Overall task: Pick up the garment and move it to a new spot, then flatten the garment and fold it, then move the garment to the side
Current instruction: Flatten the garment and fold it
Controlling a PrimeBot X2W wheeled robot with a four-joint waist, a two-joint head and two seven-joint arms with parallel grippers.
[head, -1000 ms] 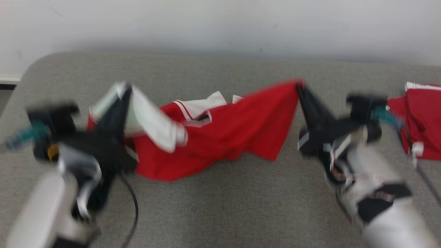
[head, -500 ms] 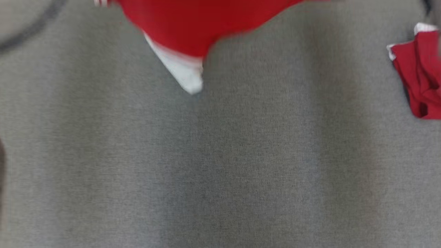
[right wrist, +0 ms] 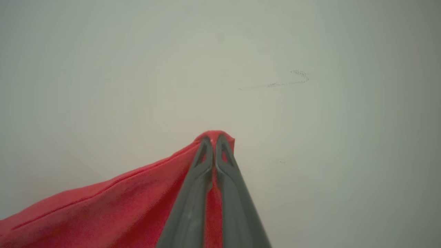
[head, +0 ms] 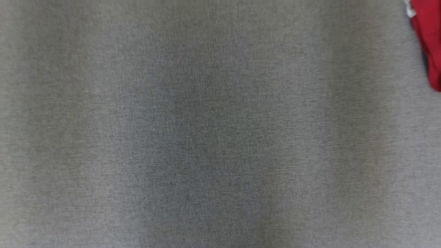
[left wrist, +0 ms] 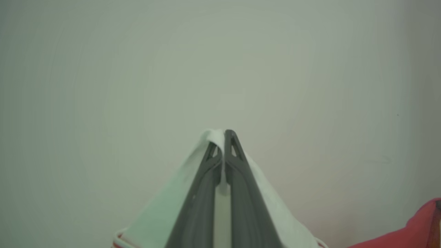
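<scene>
While the red-and-white garment (right wrist: 103, 206) hung pinched at two points: the pick-up looked done. Setting it down at a new spot, flattening, folding and moving it aside all seemed left.
Left gripper (left wrist: 224, 133): its fingers were pressed together on a white fold with red-striped trim, the tips pointing at a pale wall (left wrist: 137, 69).
Right gripper (right wrist: 214, 137): it was clamped tight on a red edge, and the cloth sloped away to the lower left of its view.
Garment's place: it was lifted and spanned the two grippers, off the grey cloth surface (head: 206, 137) as far as could be judged.
Open room: the grey cloth surface lay bare across the middle of the head view, which I judged a broad landing area.
Edge to mind: a second red garment (head: 429, 44) with white trim sat at the far upper right, and a set-down should keep well apart from it.
Borders: the head view took in only part of the surface, so the surface's borders could not be told.
</scene>
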